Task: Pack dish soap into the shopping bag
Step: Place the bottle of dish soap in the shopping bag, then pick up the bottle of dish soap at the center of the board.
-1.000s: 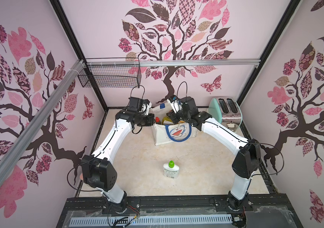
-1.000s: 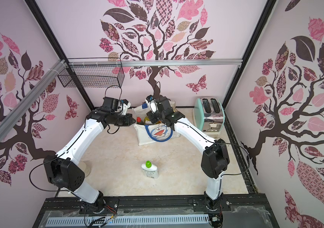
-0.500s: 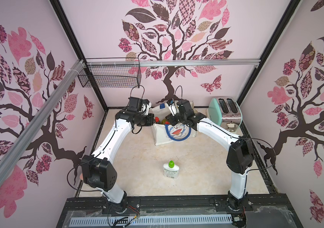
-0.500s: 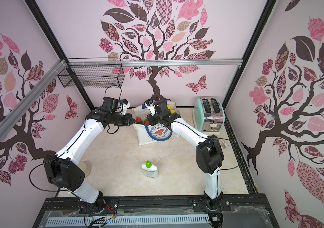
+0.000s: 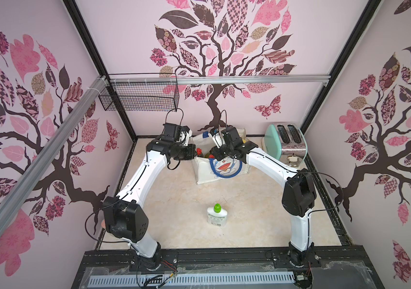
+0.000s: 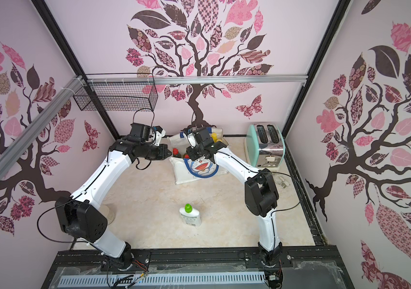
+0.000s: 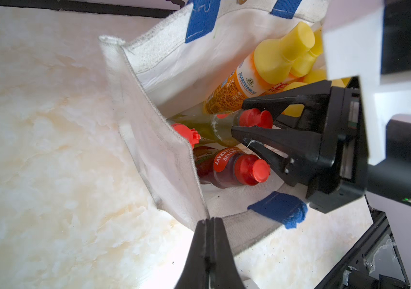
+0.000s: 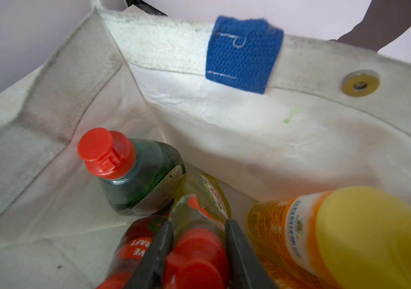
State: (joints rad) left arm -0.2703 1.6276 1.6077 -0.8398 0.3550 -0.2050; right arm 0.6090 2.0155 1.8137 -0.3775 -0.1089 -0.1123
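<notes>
- Pink walls with tree decals on three sides; beige marbled tabletop (image 5: 179,200) below.
- Right gripper (image 7: 239,116) reaching down inside the shopping bag (image 7: 154,140), jaws clamped on the red-capped neck of the yellow-green bottle (image 7: 212,128).
- In the right wrist view, black fingers (image 8: 156,252) either side of that red cap, with the bottle's body running away from them toward the bag's floor.
- Touching that bottle: the red bottle (image 7: 214,172), red-capped too.
- Just beyond, by an inner corner of the bag: the dark green bottle (image 8: 144,180), also red-capped.
- On the other side, packed together: several orange bottles (image 7: 234,87) with yellow caps.
- Left gripper (image 7: 209,222) outside the bag, jaws pressed flat together on the corner of its rim, with no gap between them.
- Bag at the rear of the table near the back wall, its cartoon-cat front toward the arm bases and a blue handle (image 5: 224,172) drooping over that front.
- Beside the bag on the right arm's side, not touching it: a mint-and-steel toaster (image 5: 285,142).
- Alone on bare table, well apart from the bag and nearer the arm bases: the white bottle (image 5: 216,216) with a green cap.
- High in the rear corner on the left arm's side: a black wire basket (image 5: 139,96) hung from the rail.
</notes>
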